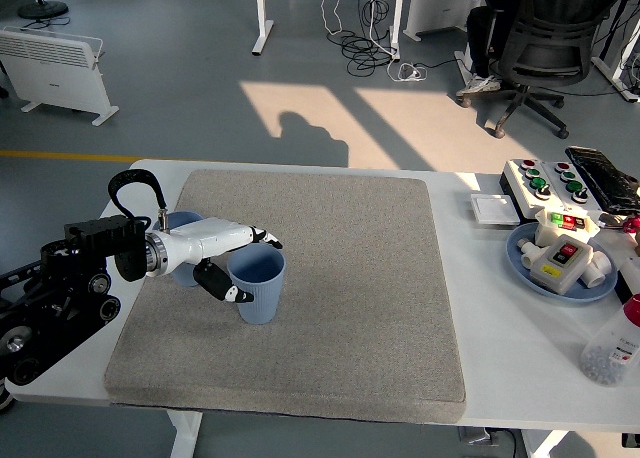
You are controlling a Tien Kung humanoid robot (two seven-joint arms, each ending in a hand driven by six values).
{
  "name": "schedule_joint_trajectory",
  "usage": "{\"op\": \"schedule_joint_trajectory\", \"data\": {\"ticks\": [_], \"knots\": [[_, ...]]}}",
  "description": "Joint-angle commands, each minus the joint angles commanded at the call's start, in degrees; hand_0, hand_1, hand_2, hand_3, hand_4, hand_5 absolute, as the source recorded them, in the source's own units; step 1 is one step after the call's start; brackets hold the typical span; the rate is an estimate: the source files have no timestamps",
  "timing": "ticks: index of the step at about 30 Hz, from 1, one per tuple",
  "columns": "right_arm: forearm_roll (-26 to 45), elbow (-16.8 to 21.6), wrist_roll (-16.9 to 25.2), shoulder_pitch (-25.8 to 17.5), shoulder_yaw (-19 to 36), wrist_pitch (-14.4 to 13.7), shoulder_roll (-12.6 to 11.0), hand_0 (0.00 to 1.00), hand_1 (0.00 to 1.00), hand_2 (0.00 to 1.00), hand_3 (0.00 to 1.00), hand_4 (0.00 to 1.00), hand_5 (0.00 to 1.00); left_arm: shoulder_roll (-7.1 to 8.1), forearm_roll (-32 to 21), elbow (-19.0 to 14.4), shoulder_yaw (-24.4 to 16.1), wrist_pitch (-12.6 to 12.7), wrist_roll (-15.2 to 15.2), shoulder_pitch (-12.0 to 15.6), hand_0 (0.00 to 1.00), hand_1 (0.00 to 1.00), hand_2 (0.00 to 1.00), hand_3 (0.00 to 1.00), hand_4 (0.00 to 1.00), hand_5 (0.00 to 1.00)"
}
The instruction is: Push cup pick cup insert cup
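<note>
Front cup: 1 tall light-blue plastic cup [258, 287] stands upright, mouth up, on the left part of the grey felt mat [350, 278].
Rear cup: a 2nd light-blue cup [181, 249] sits just behind and to the left of the first, largely hidden by the robot's forearm (only its rim and part of its wall show).
Left hand: the white-and-black left hand [228, 255] reaches in from the left, its fingers [262, 239] stretched over the far rim of the front cup and its thumb [222, 286] against the cup's near-left wall, so the hand brackets the cup. Whether the grip is actually closed tight cannot be told.
Mat: it covers most of the white table [480, 308].
Right side: a blue round plate [525, 268] carrying small white parts, a white box with green and red buttons [548, 183], and a clear plastic bottle [612, 346] at the right edge.
</note>
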Motion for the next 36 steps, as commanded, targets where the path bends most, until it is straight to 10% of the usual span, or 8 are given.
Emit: {"op": "schedule_joint_trajectory", "data": {"ticks": [36], "knots": [[0.0, 0.0, 0.0, 0.1, 0.3, -0.1, 0.0, 0.691, 0.609, 0.634, 0.551, 0.107, 0.411, 2.04, 2.0, -1.6, -2.4, -2.7, 0.6, 1.2, 0.608, 0.604, 0.620, 0.562, 0.701, 0.124]]}}
